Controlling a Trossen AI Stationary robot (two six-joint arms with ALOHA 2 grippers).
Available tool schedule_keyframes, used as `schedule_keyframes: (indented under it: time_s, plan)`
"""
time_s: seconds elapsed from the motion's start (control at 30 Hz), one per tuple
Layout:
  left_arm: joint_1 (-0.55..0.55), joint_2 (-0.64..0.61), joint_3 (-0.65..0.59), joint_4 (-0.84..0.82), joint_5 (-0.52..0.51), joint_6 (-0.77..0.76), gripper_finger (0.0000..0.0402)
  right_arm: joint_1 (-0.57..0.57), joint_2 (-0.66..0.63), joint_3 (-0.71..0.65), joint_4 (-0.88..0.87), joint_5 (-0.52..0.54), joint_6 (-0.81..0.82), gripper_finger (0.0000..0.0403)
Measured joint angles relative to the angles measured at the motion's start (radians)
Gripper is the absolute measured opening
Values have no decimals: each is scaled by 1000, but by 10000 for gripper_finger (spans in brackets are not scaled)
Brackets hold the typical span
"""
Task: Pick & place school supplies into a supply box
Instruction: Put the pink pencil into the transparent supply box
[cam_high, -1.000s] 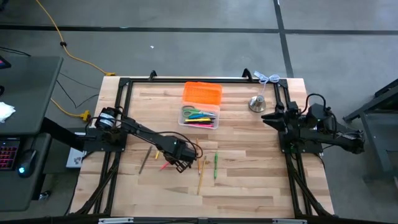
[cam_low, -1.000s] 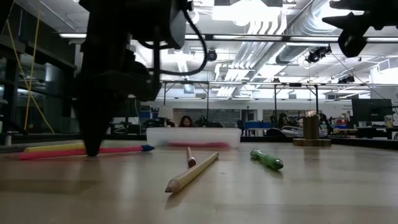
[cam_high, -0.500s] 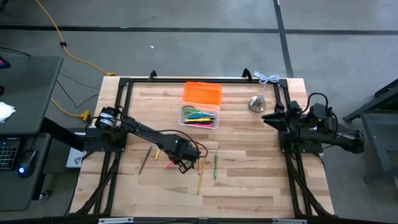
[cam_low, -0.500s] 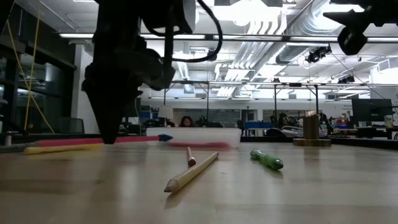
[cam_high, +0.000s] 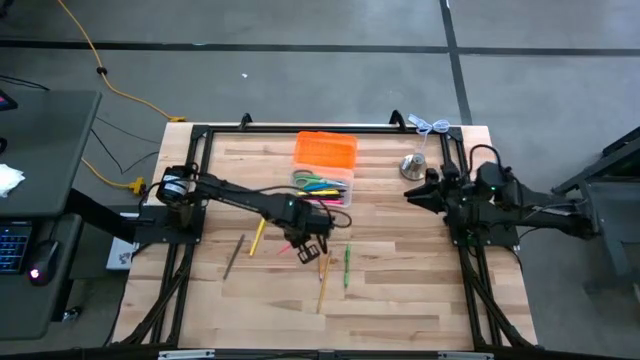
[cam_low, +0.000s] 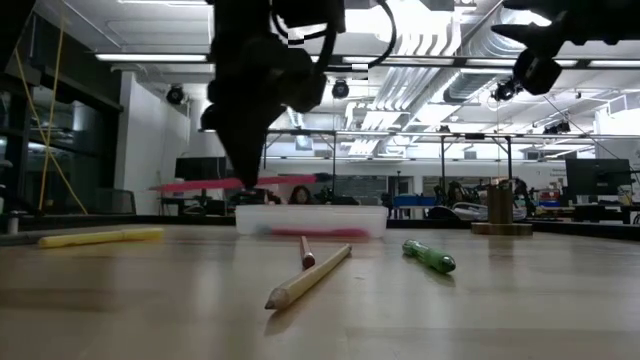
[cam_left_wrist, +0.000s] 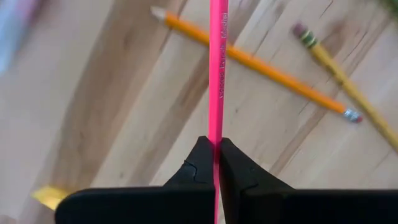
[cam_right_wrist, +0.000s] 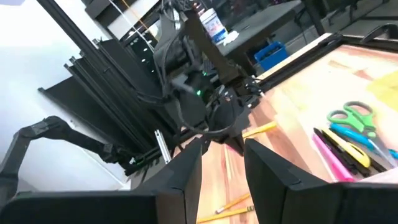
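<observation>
Left end effector (cam_left_wrist: 214, 152) clamps pink pencil (cam_left_wrist: 217, 68) above tabletop (cam_high: 400, 290); right end effector (cam_right_wrist: 222, 155) parted, empty.

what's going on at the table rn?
The left gripper is shut on a pink pencil and holds it in the air, near the supply box, which sits open with its orange lid flipped back. Green-handled scissors and a few pens are already in the box. On the table lie a yellow marker, a green marker, two pencils and a dark pencil. The right gripper waits open at the right edge, holding nothing.
</observation>
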Motion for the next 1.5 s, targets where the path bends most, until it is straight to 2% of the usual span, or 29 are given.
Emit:
schedule_keyframes:
  time_s: [0.4, 0.93, 1.1, 1.3, 1.5]
  plan:
    - [115, -1, 168, -79, 3, 210, 32, 0, 209, 0, 116, -28, 2, 99]
    - [279, -4, 439, -171, 13, 459, 28, 0, 437, 0, 386, -7, 27, 99]
    - [323, -41, 452, -162, 64, 493, 33, 0, 531, 0, 540, -6, 27, 99]
    - [355, -105, 452, -143, 79, 501, 30, 0, 647, 1, 690, 48, 27, 99]
    - [369, -157, 452, -94, 140, 501, 35, 0, 779, 1, 947, 58, 27, 99]
